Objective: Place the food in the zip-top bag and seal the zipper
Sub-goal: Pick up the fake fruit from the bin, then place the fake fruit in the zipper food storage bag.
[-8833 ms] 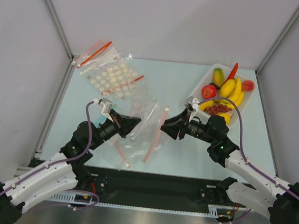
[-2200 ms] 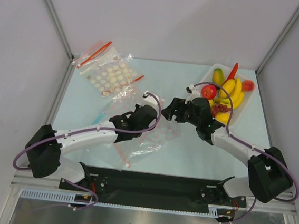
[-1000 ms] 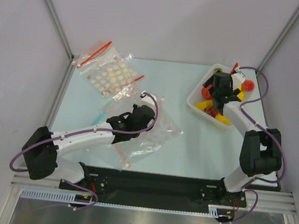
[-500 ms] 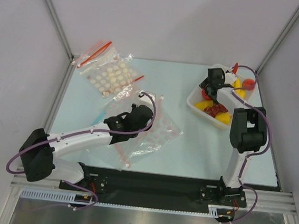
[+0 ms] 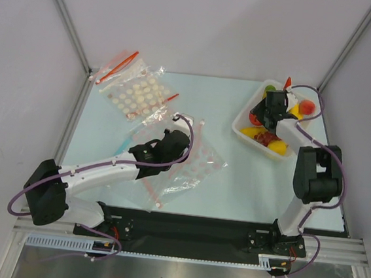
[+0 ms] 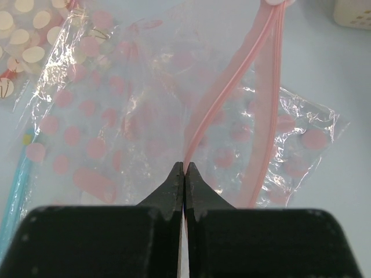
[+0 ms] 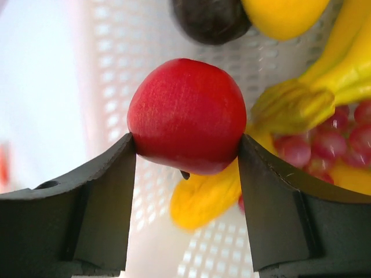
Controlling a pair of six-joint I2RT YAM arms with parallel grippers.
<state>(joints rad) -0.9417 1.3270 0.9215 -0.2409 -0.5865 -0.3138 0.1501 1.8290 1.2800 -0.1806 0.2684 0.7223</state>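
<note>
Reaching into the basket point(image 7: 145, 35), the right gripper point(image 7: 186, 143) is closed around the red apple point(image 7: 186, 110); the zipper point(image 6: 232, 81) is pinched by the fully closed left gripper point(image 6: 184, 169).

1. In the white, hole-patterned basket point(image 7: 116, 46), the apple point(image 7: 186, 116) is deep red between my right gripper's point(image 7: 186, 145) black fingers.
2. Beside it in the basket are yellow bananas point(image 7: 301, 98) and dark red grapes point(image 7: 348, 145).
3. Well left of the basket, the zipper point(image 6: 232, 98) in my left gripper's point(image 6: 184, 171) black tips is pale pink.
4. The clear bag point(image 6: 87, 116) under it has pink dots. The other bag point(image 6: 23, 29), farther from the basket, has cream dots.
</note>
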